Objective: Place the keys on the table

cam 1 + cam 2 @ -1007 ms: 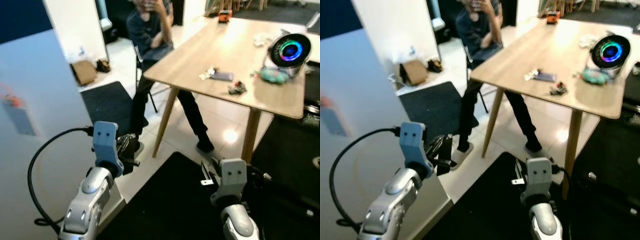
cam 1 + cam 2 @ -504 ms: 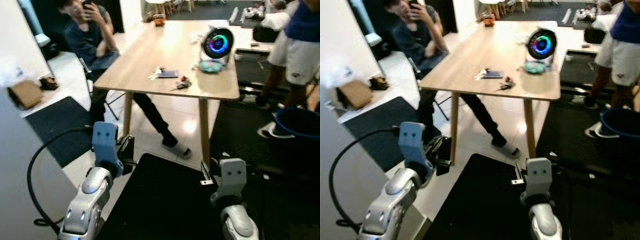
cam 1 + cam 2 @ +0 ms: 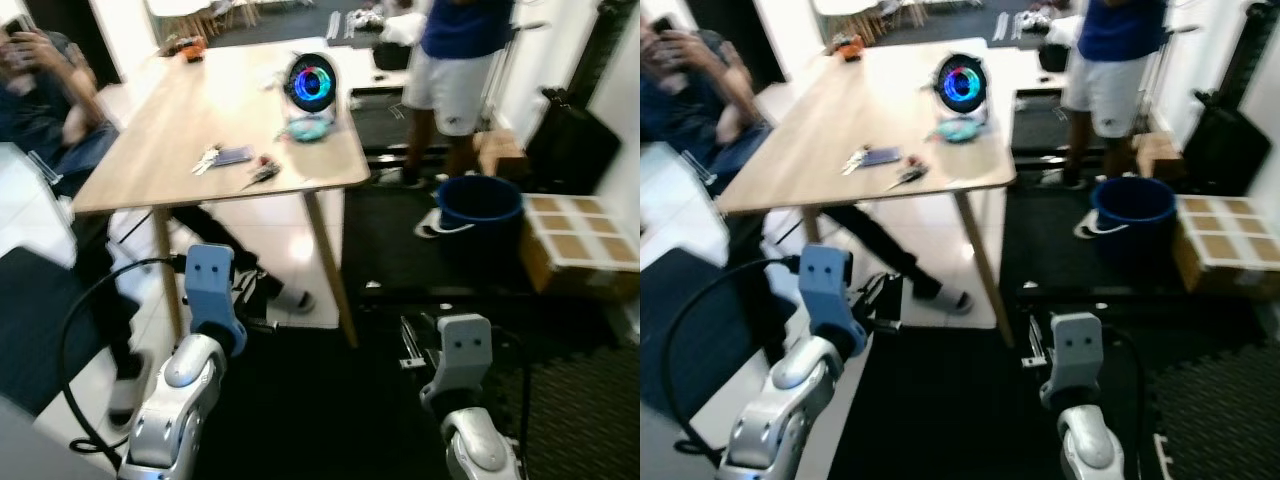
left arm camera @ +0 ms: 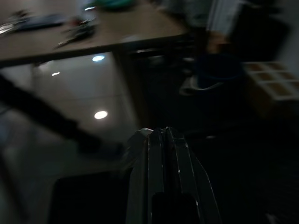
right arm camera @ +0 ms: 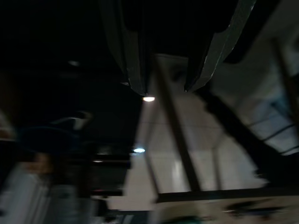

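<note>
A bunch of dark keys with a red tag (image 3: 262, 172) lies on the light wooden table (image 3: 190, 110) ahead, near its right front corner. A second pale bunch (image 3: 207, 158) lies beside a blue card (image 3: 235, 155). My left gripper (image 3: 250, 302) is held low in front of the table, well below its top. In the left wrist view its fingers (image 4: 161, 140) are pressed together with nothing seen between them. My right gripper (image 3: 407, 348) hangs low over dark floor mats. Its fingers (image 5: 135, 70) stand apart and hold nothing.
A round device with a glowing ring (image 3: 312, 82) and a teal object (image 3: 307, 128) stand on the table. One person (image 3: 50, 100) sits at its left, another stands (image 3: 455, 60) beyond its right end. A blue bucket (image 3: 480, 205) and a cardboard box (image 3: 575, 240) stand at the right.
The whole picture has swung: the camera turned right, so the table now lies left of centre, and the bucket and box came into view. Both grippers keep their pose.
</note>
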